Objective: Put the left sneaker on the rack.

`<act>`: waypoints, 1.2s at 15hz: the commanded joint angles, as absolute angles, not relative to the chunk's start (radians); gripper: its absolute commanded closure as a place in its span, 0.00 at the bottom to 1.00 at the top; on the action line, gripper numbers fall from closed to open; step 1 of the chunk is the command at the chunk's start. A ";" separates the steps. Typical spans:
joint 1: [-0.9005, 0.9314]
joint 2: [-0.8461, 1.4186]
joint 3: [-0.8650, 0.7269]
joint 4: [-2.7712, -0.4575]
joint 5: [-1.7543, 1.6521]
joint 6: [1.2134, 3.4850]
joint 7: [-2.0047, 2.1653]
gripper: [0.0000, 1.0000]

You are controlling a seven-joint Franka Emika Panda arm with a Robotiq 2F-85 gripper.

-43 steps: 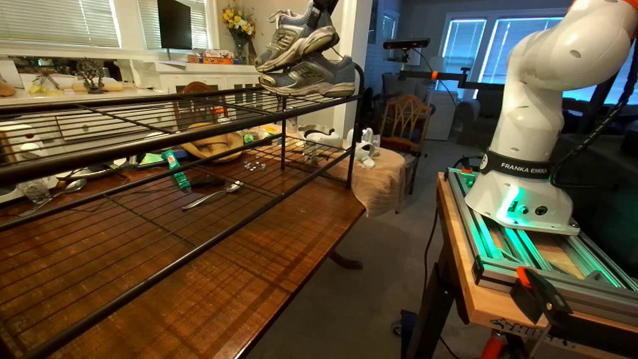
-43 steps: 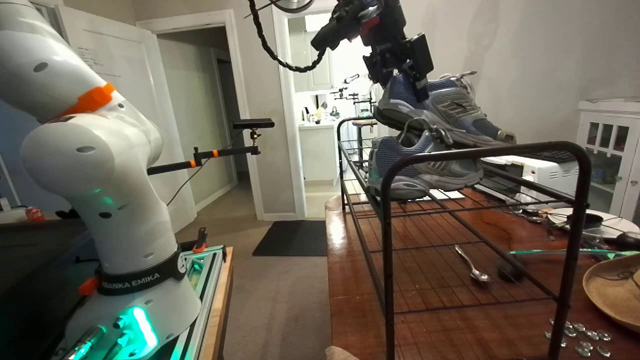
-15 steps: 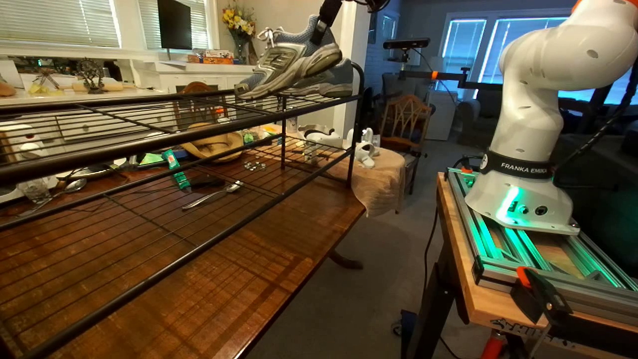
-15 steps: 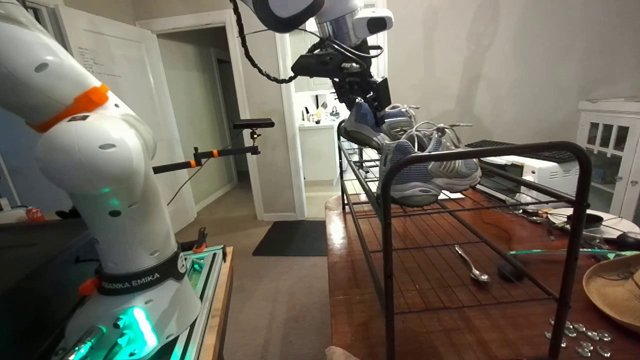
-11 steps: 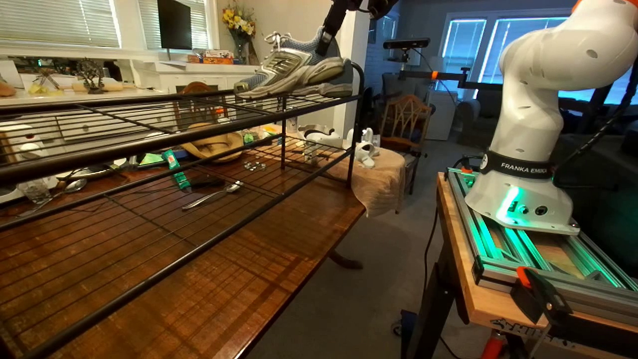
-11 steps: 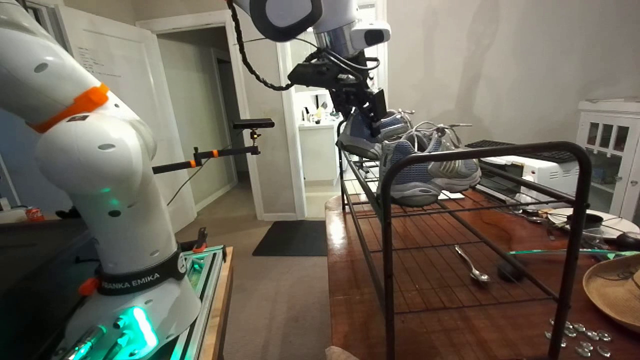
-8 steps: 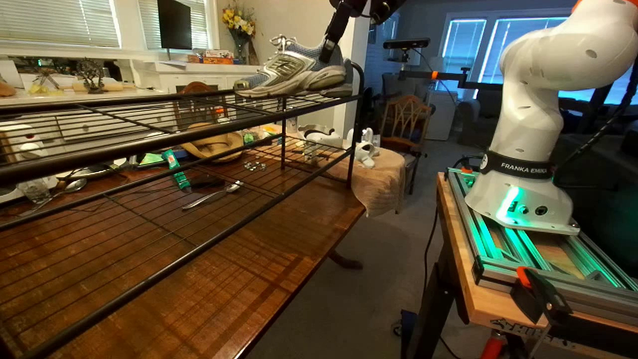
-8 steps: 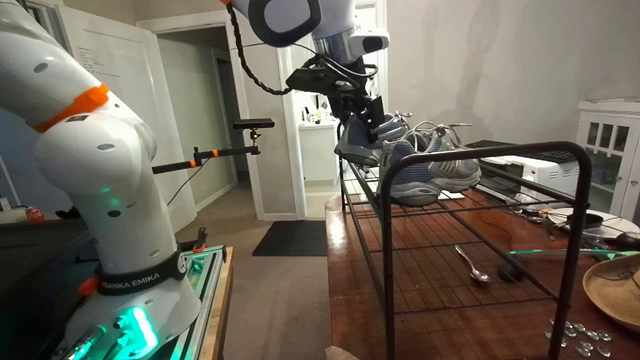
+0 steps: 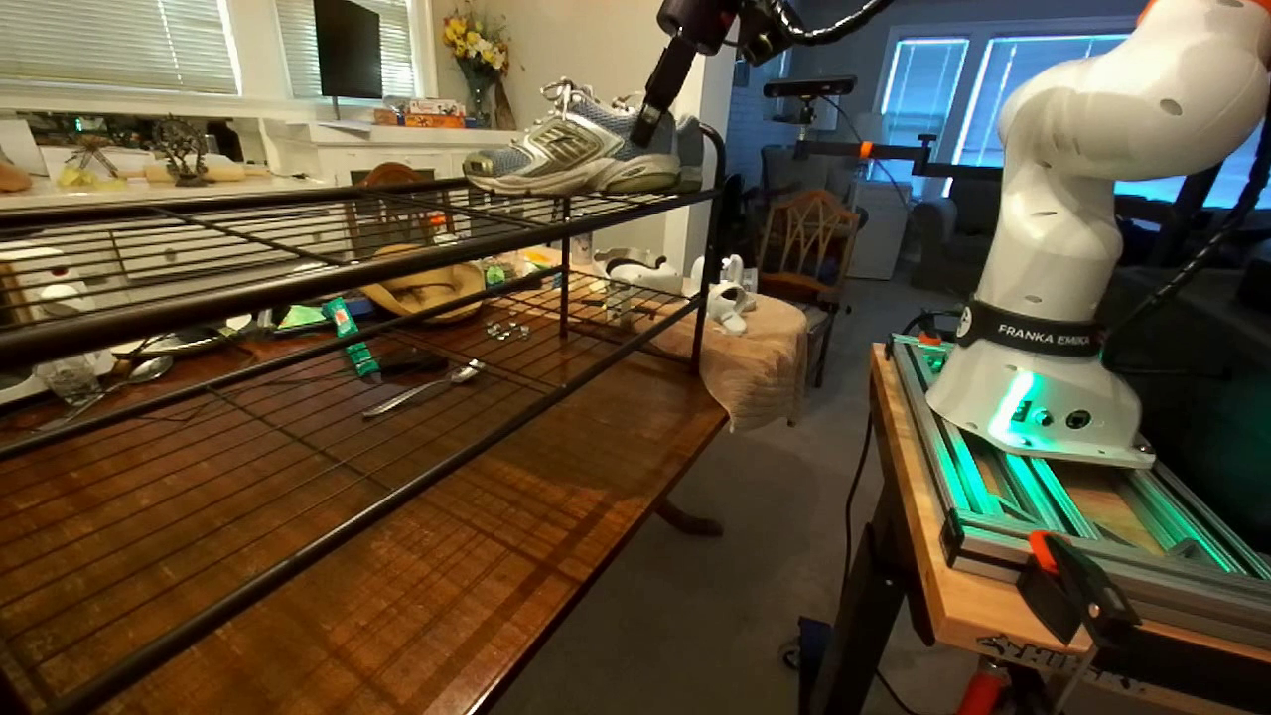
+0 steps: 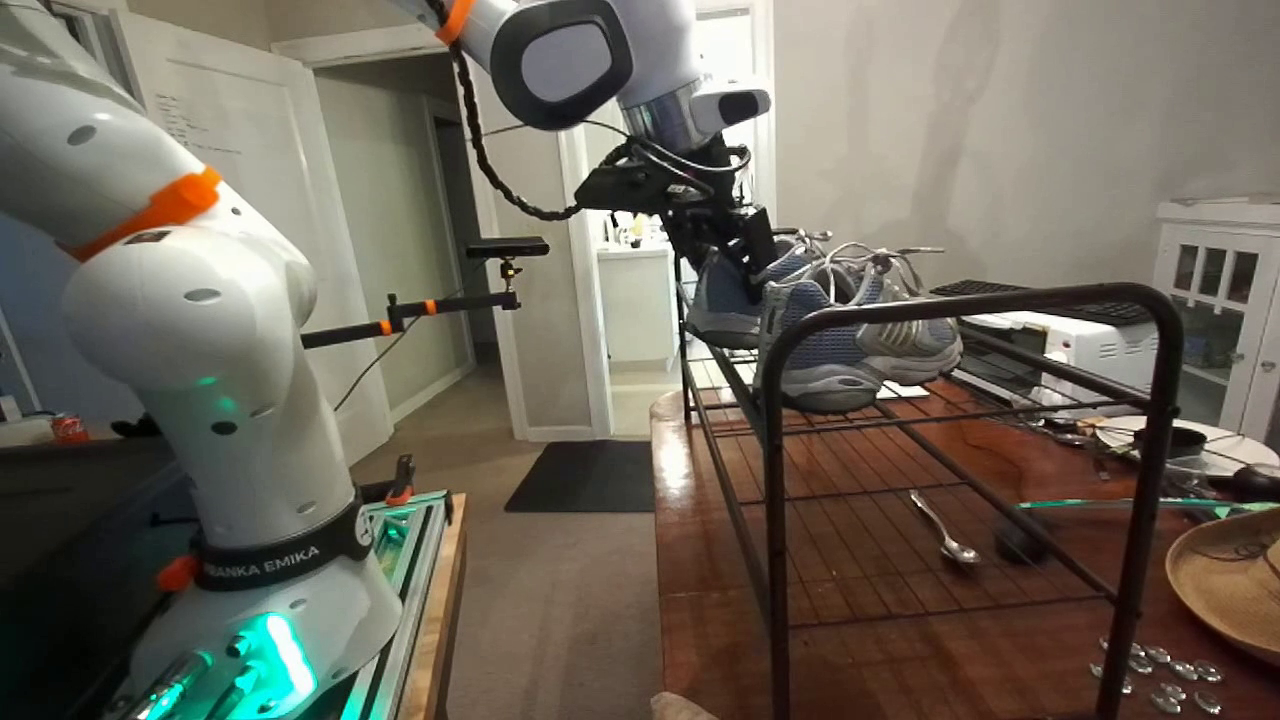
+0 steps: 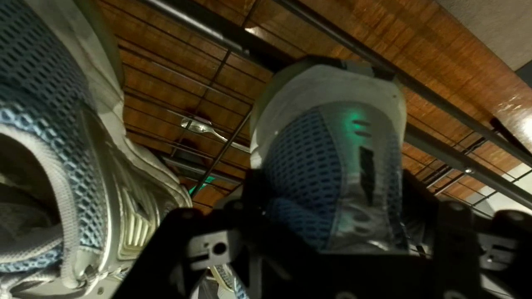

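The left sneaker [image 9: 556,154], grey, white and blue, lies nearly level on the top shelf of the rack [image 10: 960,304], a dark wire frame on the table. Its sole looks to touch the bars in an exterior view. My gripper [image 9: 647,129] points down at its heel; it also shows in an exterior view [image 10: 750,285]. In the wrist view the fingers [image 11: 332,187] press both sides of the heel [image 11: 303,153], and the mesh is dented. The heel extends past a rail there. The matching sneaker [image 10: 820,350] stands beside it, nearer the rack's end.
The rack's raised end hoop [image 10: 1165,400] stands by the matching sneaker. Under the rack, a spoon [image 10: 945,530] lies on the wooden table [image 9: 616,467]. A straw hat [image 10: 1230,575], glass pebbles [image 10: 1170,690] and a white appliance [image 10: 1065,355] are on the table.
The left sneaker moved from above the matching sneaker to beside it, away from the rack's end. Its raised heel came down, tilted to nearly level. My gripper lowered with it.
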State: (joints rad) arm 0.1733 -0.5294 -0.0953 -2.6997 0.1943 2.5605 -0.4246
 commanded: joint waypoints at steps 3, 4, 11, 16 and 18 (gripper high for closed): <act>0.147 -0.523 -0.063 -2.715 0.124 2.595 -0.339 0.07; 0.145 -0.523 -0.062 -2.713 0.118 2.591 -0.328 0.05; 0.120 -0.545 -0.072 -2.654 0.111 2.498 -0.273 0.00; 0.118 -0.552 -0.094 -2.571 0.140 2.298 -0.276 0.00; 0.109 -0.556 -0.096 -2.540 0.141 2.223 -0.271 0.00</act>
State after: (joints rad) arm 0.1177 -0.5475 -0.0917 -2.5829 0.1329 2.3326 -0.2878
